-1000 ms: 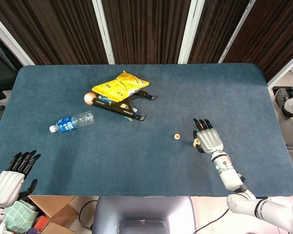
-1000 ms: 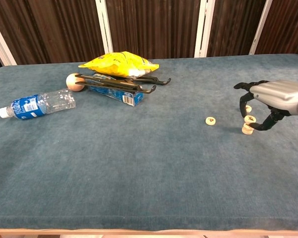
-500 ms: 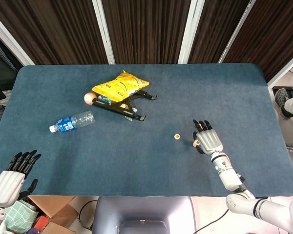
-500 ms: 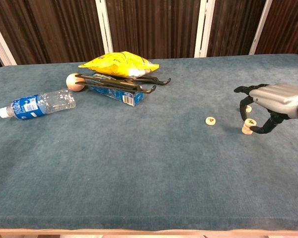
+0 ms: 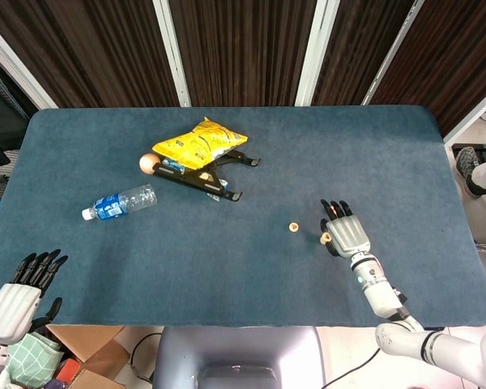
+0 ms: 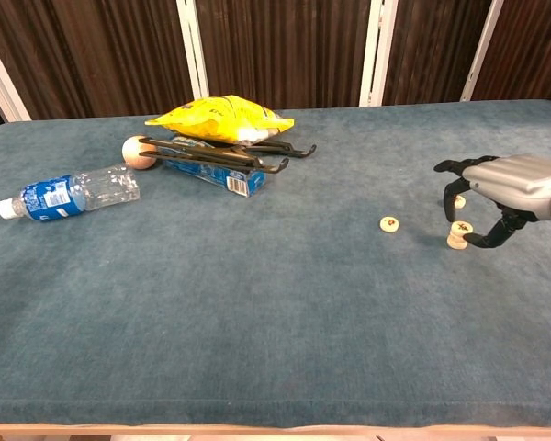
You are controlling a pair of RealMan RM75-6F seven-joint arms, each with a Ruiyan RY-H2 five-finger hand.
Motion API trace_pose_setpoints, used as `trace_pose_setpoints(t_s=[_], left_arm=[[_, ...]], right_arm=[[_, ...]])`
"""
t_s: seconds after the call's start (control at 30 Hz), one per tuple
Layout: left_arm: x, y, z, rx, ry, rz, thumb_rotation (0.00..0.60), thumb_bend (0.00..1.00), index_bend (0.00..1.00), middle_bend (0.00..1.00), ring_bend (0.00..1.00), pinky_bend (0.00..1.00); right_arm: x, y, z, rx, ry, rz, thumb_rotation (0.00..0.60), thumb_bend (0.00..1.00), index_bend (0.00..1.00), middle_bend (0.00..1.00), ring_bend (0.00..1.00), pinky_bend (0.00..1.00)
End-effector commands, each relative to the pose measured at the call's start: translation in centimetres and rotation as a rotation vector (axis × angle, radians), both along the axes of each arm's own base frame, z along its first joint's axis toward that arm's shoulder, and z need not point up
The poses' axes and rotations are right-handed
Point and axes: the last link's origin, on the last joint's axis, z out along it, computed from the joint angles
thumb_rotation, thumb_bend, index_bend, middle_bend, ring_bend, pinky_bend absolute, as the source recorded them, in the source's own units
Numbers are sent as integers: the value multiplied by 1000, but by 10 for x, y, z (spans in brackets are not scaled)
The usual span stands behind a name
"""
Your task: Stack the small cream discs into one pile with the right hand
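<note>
Short pile of cream discs (image 6: 457, 235) on the blue table (image 6: 257, 303), loose disc (image 6: 389, 223) just left | right hand (image 6: 496, 188) arched over pile, fingers apart, gripping nothing | risk: a curled finger topples the pile.

You're working in a staged test room — a blue-carpeted table (image 5: 251, 267) before dark curtains (image 5: 243, 49) with white posts (image 5: 172, 50), cardboard boxes (image 5: 73, 340) stashed underneath.
</note>
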Motion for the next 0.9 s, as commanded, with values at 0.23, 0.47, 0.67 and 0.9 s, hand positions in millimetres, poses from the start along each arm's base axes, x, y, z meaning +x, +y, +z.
trace_pose_setpoints(t_s=[0.23, 0.47, 0.67, 0.9], left_arm=[[0, 0, 0, -2, 0, 1, 600, 473, 0, 0, 0, 37], [-1, 2, -1, -1, 4, 4, 600, 473, 0, 0, 0, 37], [0, 2, -1, 0, 8, 3, 600, 472, 0, 0, 0, 37], [-1, 1, 2, 7, 4, 8, 600, 472, 0, 0, 0, 37]], right_arm=[[6, -3, 6, -15, -77, -20, 600, 471, 515, 57, 0, 0], [31, -14, -1, -49, -179, -26, 600, 444, 516, 58, 0, 0], [59, -26, -31, -13, -172, -24, 600, 437, 515, 58, 0, 0], [67, -31, -46, -11, -127, -16, 600, 436, 522, 58, 0, 0]])
